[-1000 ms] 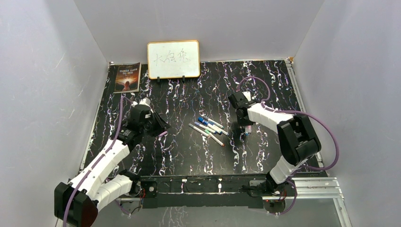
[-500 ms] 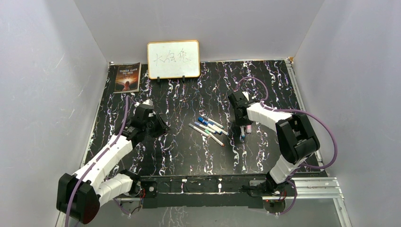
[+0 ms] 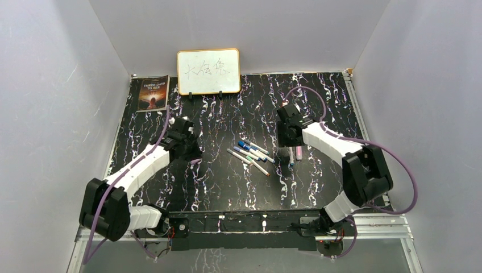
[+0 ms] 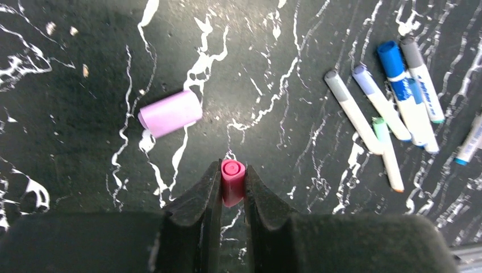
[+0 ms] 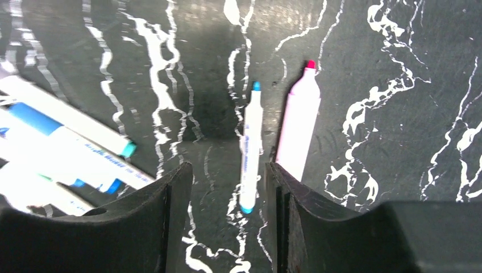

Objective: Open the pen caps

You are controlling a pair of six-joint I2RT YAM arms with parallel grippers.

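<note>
My left gripper (image 4: 232, 169) is shut on a small pink cap (image 4: 232, 183), held just above the table; it is left of centre in the top view (image 3: 191, 150). A pale purple cap (image 4: 170, 113) lies loose on the table ahead of it to the left. My right gripper (image 5: 227, 170) is open and empty over two uncapped pens: a slim white one with a blue tip (image 5: 250, 149) between the jaws, and a thick pink marker (image 5: 298, 122) by the right finger. Several more pens (image 3: 253, 152) lie in a bunch at the table's middle.
A small whiteboard (image 3: 208, 71) stands at the back wall, with a book (image 3: 153, 93) lying to its left. Grey walls close in both sides. The table (image 3: 227, 187) is black with white veins.
My right gripper has let go of the blue-tipped pen, which now lies beside the pink marker, and has drawn back a little. My left arm has come down with the pink cap.
</note>
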